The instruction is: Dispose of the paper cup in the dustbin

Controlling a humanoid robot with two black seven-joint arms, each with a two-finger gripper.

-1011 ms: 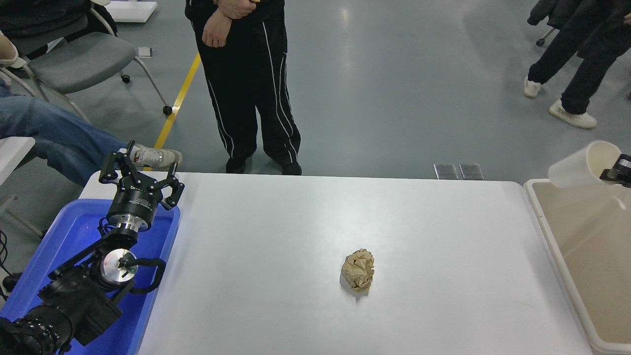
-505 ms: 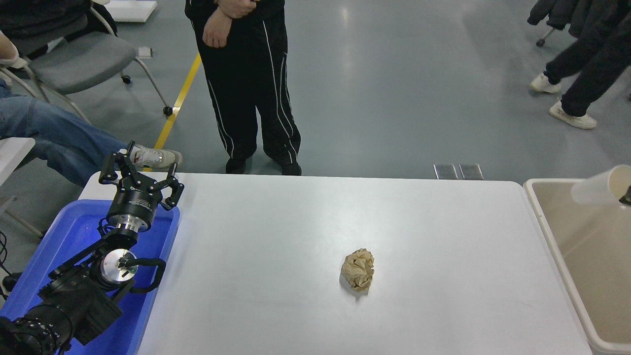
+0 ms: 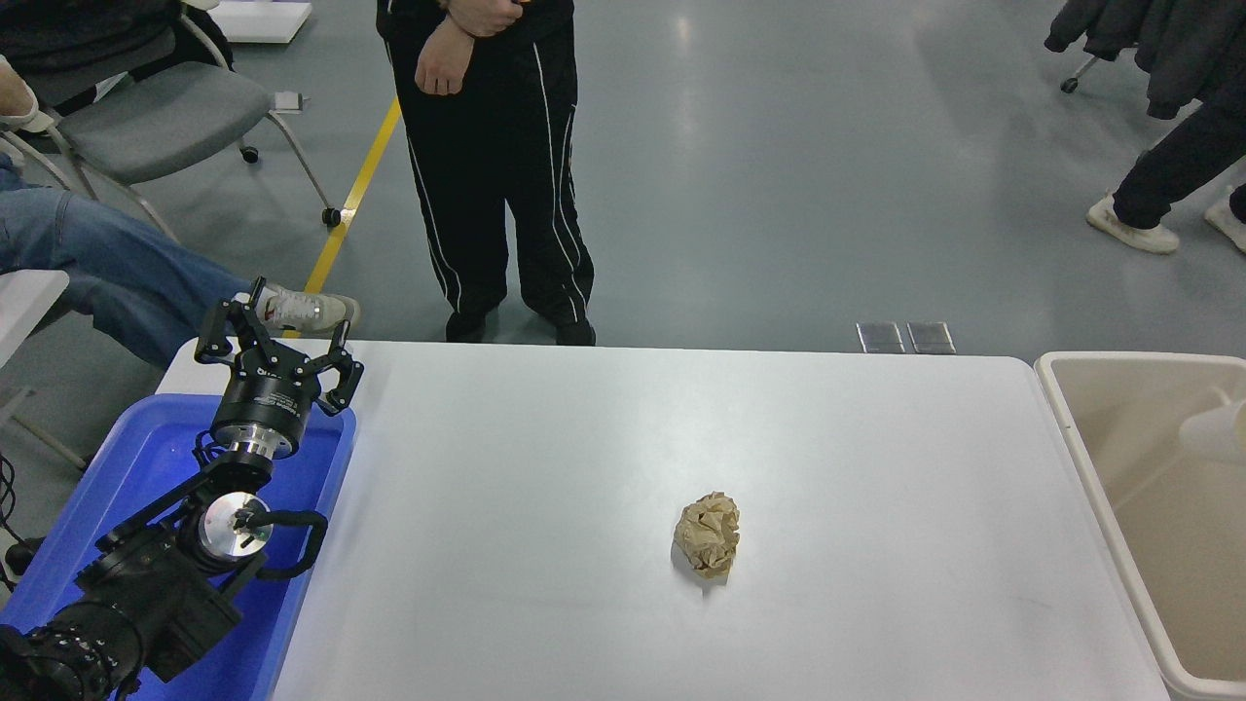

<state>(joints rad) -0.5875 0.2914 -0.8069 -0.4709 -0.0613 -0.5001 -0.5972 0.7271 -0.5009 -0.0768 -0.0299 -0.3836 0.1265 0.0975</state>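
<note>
The white paper cup [image 3: 1214,429] shows at the right edge, blurred, inside the outline of the beige dustbin [image 3: 1076,458] and cut off by the frame edge. No gripper shows on it. The right gripper is out of view. The left gripper [image 3: 276,335] is parked at the lower left above the blue bin, open and empty.
A crumpled brown paper ball [image 3: 708,533] lies on the white table [image 3: 604,467] right of centre. A blue plastic bin [image 3: 146,477] stands at the left edge under the left arm. A person in black trousers [image 3: 496,175] stands at the far side. Another person sits at far left.
The cup has gone right and down, from above the dustbin's far rim into the bin's outline. The right gripper that held it has left the frame. The left arm has not moved.
</note>
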